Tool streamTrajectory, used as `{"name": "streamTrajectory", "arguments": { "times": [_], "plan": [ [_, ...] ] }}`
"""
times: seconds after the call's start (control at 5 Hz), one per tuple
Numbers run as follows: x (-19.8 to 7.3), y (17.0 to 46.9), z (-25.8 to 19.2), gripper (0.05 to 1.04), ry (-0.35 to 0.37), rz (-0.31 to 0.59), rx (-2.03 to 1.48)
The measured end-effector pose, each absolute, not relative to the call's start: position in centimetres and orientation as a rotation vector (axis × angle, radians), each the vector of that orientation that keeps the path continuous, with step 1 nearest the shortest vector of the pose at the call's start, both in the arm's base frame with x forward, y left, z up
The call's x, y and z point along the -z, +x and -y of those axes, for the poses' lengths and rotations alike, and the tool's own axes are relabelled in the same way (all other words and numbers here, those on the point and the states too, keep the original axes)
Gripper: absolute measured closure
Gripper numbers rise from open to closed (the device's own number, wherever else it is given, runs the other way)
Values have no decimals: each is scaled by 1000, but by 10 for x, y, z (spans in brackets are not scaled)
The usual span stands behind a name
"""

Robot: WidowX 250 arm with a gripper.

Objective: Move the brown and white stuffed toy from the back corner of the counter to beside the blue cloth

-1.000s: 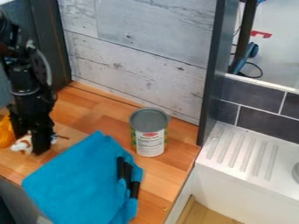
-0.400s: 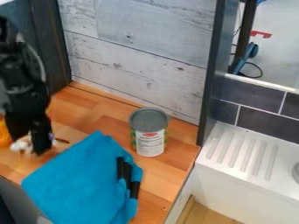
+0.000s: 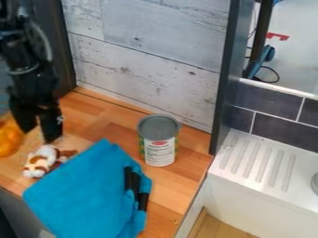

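The largest thing is the wall of pale planks, which rises behind the blue cloth. The wooden counter comes next, and it carries this cloth. To the right of the cloth, past the counter's edge, there is a white ribbed surface. The cloth itself lies folded and a little wrinkled near the front of the counter. My claw hangs beyond the cloth's upper left edge, pointing down. Its two fingers are well apart, and I see nothing held between them. The grey-topped can stands upright to the right of the cloth's upper part, well apart from me. Further left from the cloth is an orange thing, partly cut by the view's edge (what it is, I cannot tell). Smaller is the white and brown toy. It lies just beside the cloth's upper left edge, below my fingers; whether a fingertip touches it, I cannot tell. The smallest are the narrow black pieces on the right part of the cloth.
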State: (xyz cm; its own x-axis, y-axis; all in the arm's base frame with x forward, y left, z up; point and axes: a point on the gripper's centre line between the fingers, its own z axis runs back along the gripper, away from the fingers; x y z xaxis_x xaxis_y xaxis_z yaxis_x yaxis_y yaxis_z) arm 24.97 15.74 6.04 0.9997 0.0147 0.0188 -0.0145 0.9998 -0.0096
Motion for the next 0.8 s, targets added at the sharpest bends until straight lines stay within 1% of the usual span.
{"name": "streamTrajectory", "arguments": {
  "times": [0.2, 0.4, 0.6, 0.8],
  "plan": [
    [-74, 253, -154, 83, 21, 45, -6],
    [-103, 248, -127, 83, 33, 105, 75],
    [-124, 228, -93, 83, 19, 136, 176],
    [-117, 218, -75, 83, 9, 80, 226]
  ]
}}
